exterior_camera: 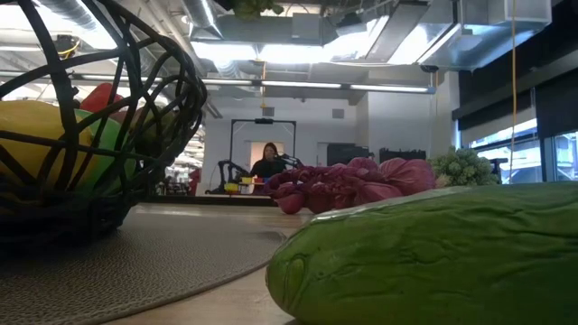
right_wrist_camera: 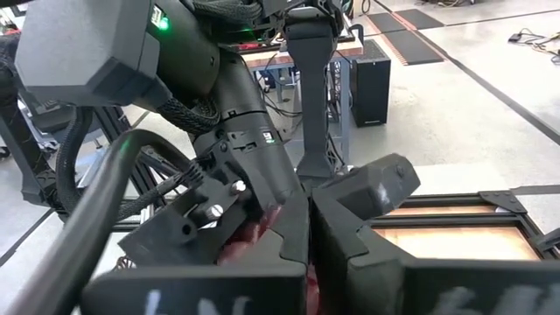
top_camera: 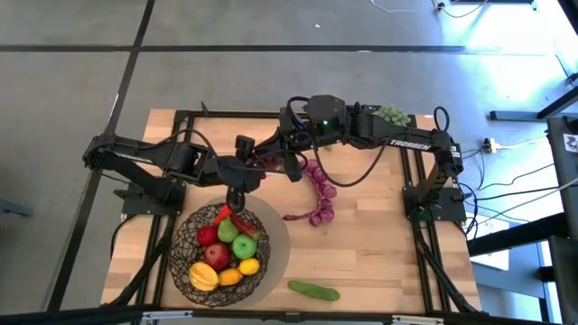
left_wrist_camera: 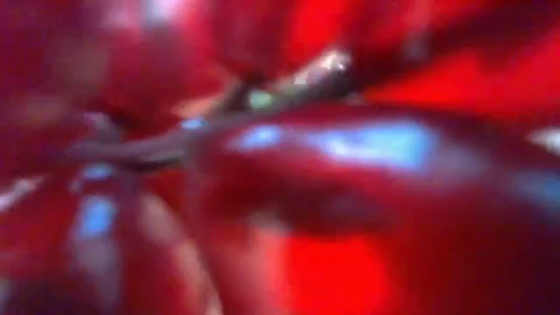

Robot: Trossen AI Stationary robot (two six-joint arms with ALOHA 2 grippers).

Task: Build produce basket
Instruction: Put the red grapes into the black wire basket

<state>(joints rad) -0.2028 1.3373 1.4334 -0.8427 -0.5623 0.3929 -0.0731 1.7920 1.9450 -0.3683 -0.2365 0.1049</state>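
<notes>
The basket (top_camera: pixel 185 262), dark wire mesh, stands at the near left on a grey mat (top_camera: pixel 275 244). It holds apples, yellow and orange fruits and a red chili (top_camera: pixel 237 219). My left gripper (top_camera: pixel 265 163) hangs high beyond the basket's far rim, part open at a dark-red grape bunch (top_camera: pixel 268 161) that fills the left wrist view (left_wrist_camera: pixel 289 157). My right gripper (right_wrist_camera: pixel 308 236) is shut and stands right beside the left one (right_wrist_camera: pixel 201 210). A string of purple onions lies on the table below them. My right gripper holds the dark-red grape bunch high above the table, clear of it. The glossy red bunch (left_wrist_camera: pixel 367 149) covers the whole left wrist view and hides the fingers, so the part held does not show. My left gripper is part open close to the same bunch (right_wrist_camera: pixel 254 238); whether it touches it, I cannot tell.
A green cucumber (top_camera: pixel 313 290) lies near the front edge, right of the mat. Green grapes (top_camera: pixel 391 114) sit at the far right under the right arm. Bare wood stretches right of the purple onions. A person (exterior_camera: pixel 269 161) sits far back in the room.
</notes>
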